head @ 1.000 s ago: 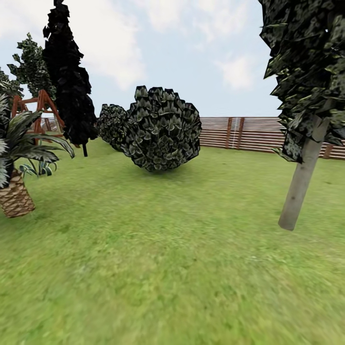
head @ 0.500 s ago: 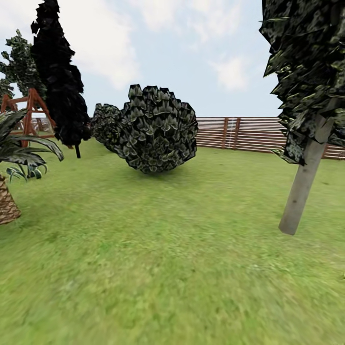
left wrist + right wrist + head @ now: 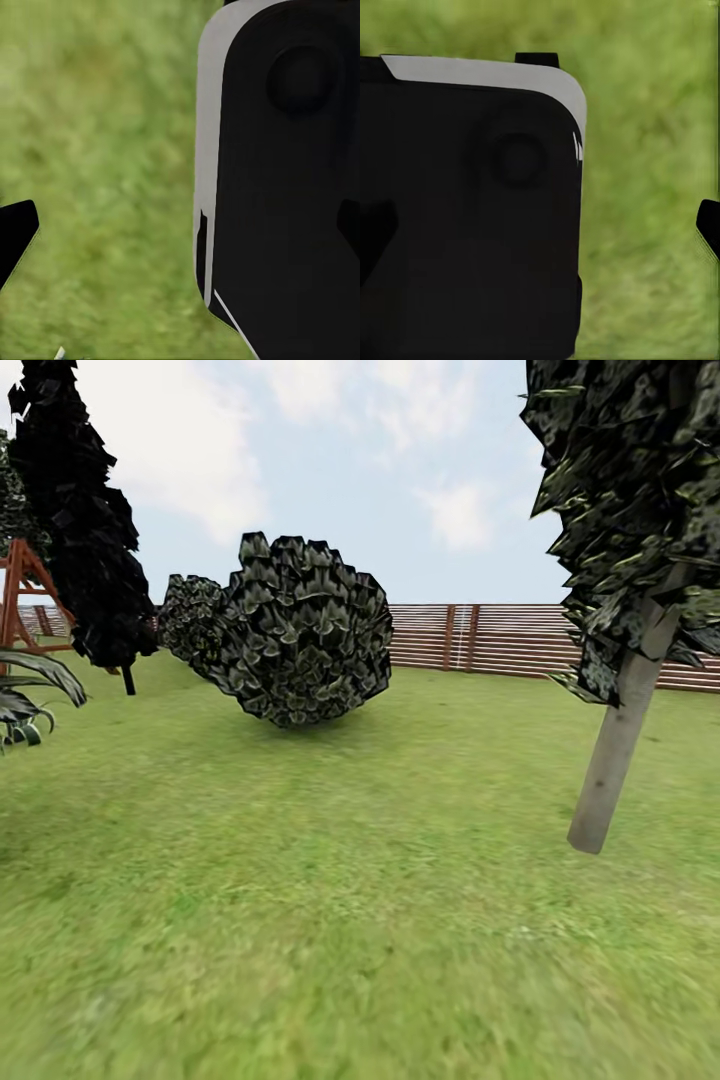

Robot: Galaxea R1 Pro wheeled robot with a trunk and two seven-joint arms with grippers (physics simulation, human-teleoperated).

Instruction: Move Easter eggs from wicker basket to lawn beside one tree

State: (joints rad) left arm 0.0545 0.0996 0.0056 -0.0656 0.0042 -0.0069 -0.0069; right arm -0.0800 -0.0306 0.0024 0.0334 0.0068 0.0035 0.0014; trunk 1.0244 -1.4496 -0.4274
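- Ahead of me the lawn runs to a tree with a bare grey trunk, a likely place to set eggs down.
- Left of that tree sit a round bush and a dark cypress; behind it runs a slatted fence.
- Eggs and basket aren't in sight.
- Both wrist views look down at grass past dark housing; whether my fingers are wide or narrow, I cannot tell.

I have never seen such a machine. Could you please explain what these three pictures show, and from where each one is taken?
This is a simulated wheeled robot with two arms. The big picture comes from its head camera: a lawn, a tree with a bare pale trunk on the right, a round bush, a dark narrow tree and a wooden fence behind. The two small pictures come from cameras near each gripper; they look down at grass, with black robot parts blocking much of the sight. Whether the grippers hold anything cannot be told.
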